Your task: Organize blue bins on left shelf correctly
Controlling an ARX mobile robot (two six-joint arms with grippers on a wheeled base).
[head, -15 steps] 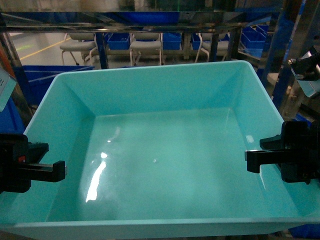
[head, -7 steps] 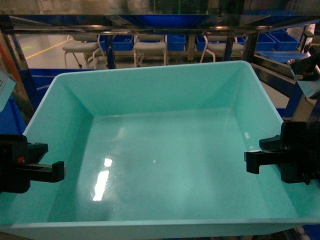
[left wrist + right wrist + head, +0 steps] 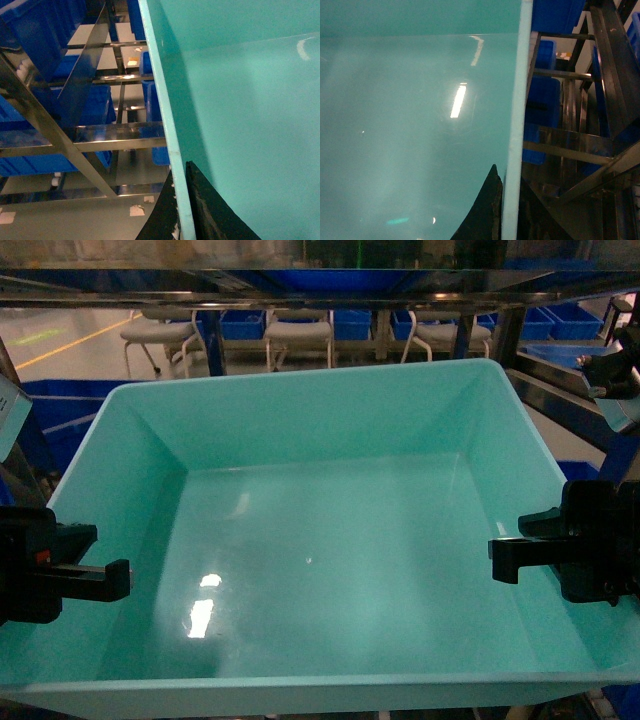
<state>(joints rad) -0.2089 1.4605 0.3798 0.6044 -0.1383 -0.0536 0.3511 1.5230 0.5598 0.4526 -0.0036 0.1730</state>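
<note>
Aqua tub clamped between both pincers

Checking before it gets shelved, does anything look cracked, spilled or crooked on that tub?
Nothing stands out. The glossy aqua plastic tub is empty and undamaged, held level with its side rims pinched by the left end effector and right end effector.

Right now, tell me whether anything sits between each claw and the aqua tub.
Nothing does. The left claw and right claw each straddle a side wall of the aqua tub, one finger inside and one outside, directly on its rim.
</note>
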